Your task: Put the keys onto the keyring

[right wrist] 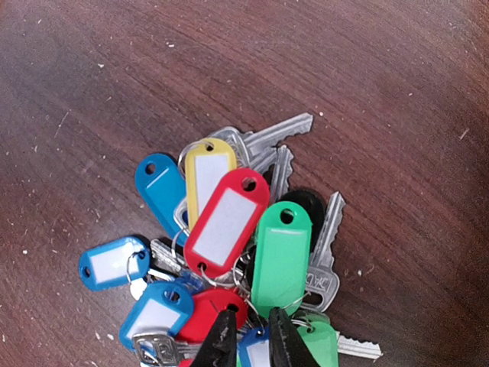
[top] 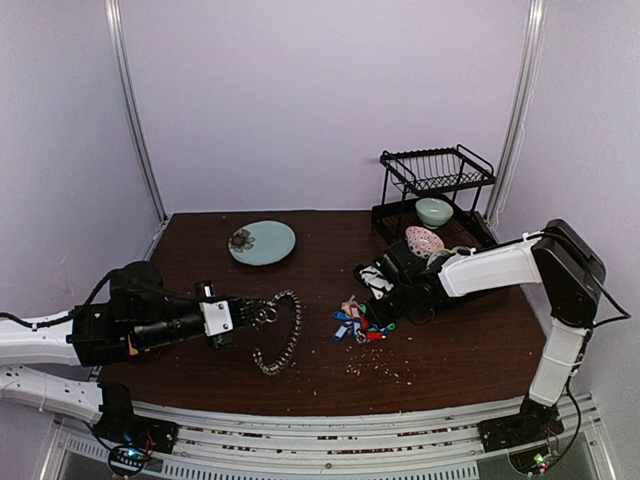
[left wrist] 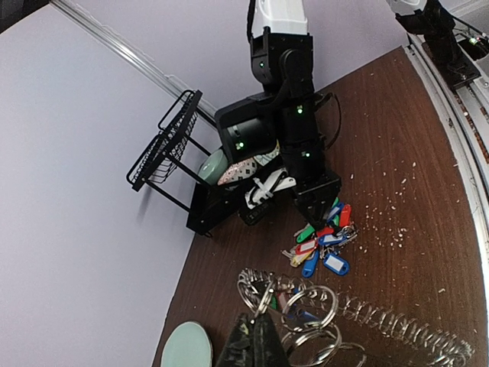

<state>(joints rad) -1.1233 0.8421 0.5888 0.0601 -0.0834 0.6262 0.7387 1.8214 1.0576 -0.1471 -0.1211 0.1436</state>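
The keys are heaped in one loose pile on the table, just in front of the black dish rack on the side nearer the arm bases, with blue, red, green and yellow tags overlapping. The right gripper is set low over the pile with its fingertips nearly together, only a slim gap between them. A blue tag shows in that gap, but whether anything is pinched cannot be told. One key is probably being singled out of the heap. The keyring is found farther from the rack than the pile and well apart from it, a curved arc of small silvery loops. One end is clamped by the left gripper, its fingers closed on the split rings there. It is judged to be held this way so the ring is steadied and presented toward the pile for threading. With the heap left on the wood, most of the task is judged undone. A teal plate is noted well aside of the rack, unused.
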